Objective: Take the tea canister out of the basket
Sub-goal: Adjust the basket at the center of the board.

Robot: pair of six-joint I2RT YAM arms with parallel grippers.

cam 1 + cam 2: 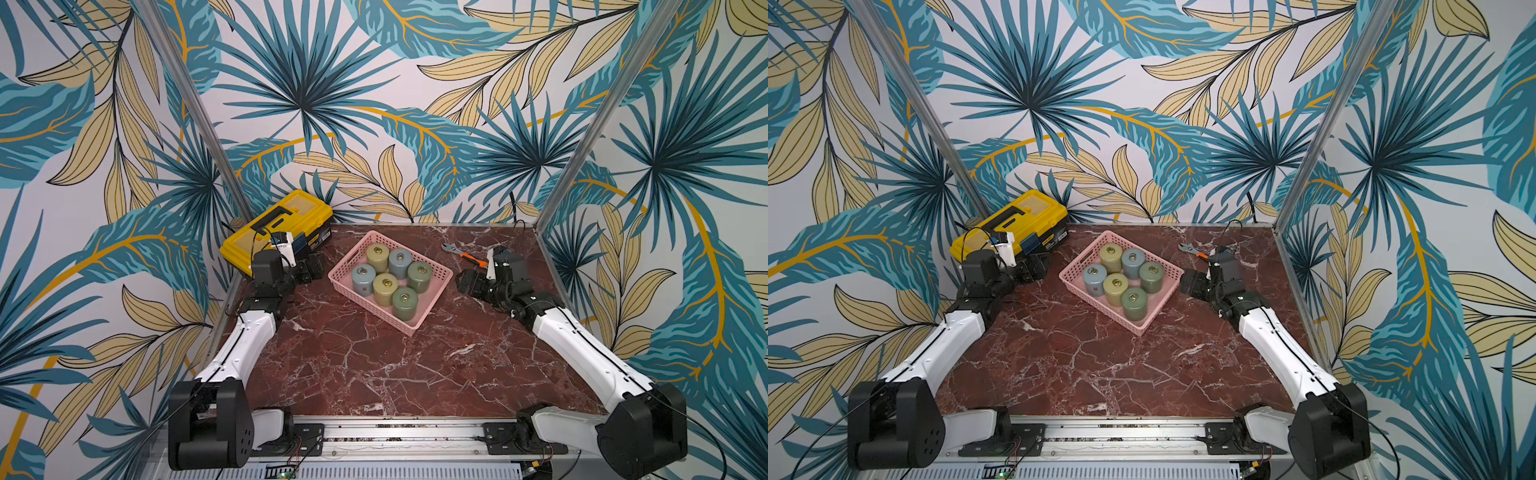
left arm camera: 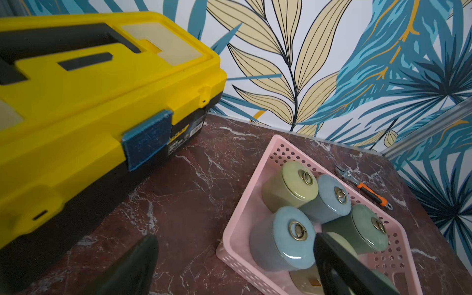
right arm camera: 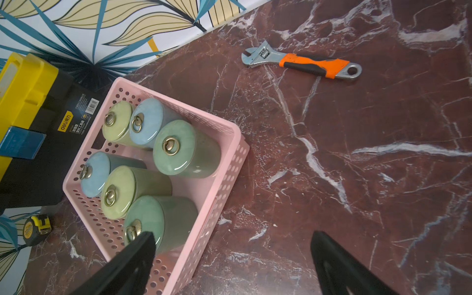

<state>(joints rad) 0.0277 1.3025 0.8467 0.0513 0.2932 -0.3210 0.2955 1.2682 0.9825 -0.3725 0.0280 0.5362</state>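
Observation:
The pink basket [image 1: 432, 305] [image 1: 1163, 303] sits at the middle of the marble table, toward the back. Several tea canisters stand upright in it, with blue [image 1: 363, 279], yellow-green [image 1: 385, 289] and green [image 1: 404, 303] lids bearing brass rings. My left gripper [image 1: 313, 268] [image 2: 235, 240] hovers open just beside the basket's left side, nothing between its fingers. At the basket's right side my right gripper [image 1: 465, 282] [image 3: 233, 235] is open too and holds nothing. In the right wrist view one finger [image 3: 138, 252] overlaps the nearest green canister [image 3: 163, 224].
A yellow toolbox [image 1: 278, 224] stands at the back left, close behind the left arm. An orange-handled wrench [image 1: 465, 254] [image 3: 301, 61] lies at the back right. A small tape measure [image 3: 35, 228] lies by the toolbox. Patterned walls enclose three sides.

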